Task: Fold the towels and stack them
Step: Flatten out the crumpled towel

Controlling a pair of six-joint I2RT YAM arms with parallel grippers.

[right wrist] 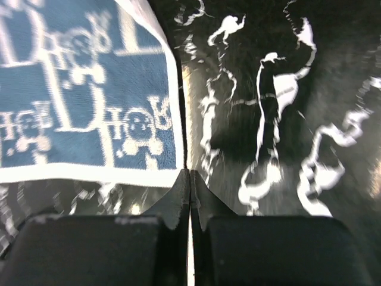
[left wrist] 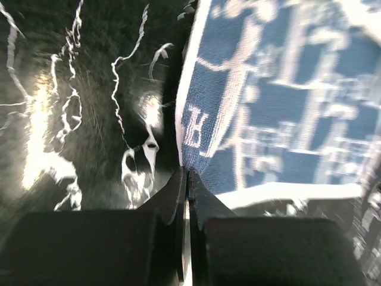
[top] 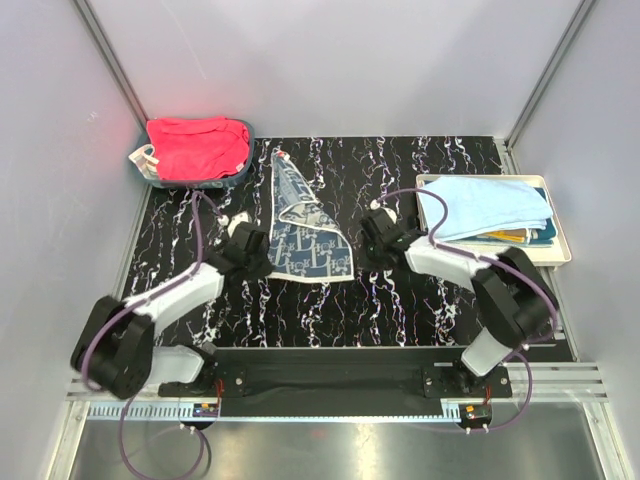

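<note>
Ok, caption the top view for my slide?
Both shut, left pincer and right pincer flank the printed towel; red towel in bin, light blue towel on tray.

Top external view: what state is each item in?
Dark blue towel with white print: unfolded, rumpled on the table.
Red-pink cloth towel: crumpled in the translucent teal plastic bin.
Light blue cloth towel: folded, atop the cream tray's stack.
Left fingers: shut by the printed towel's corner.
Right fingers: shut, likewise.
</note>
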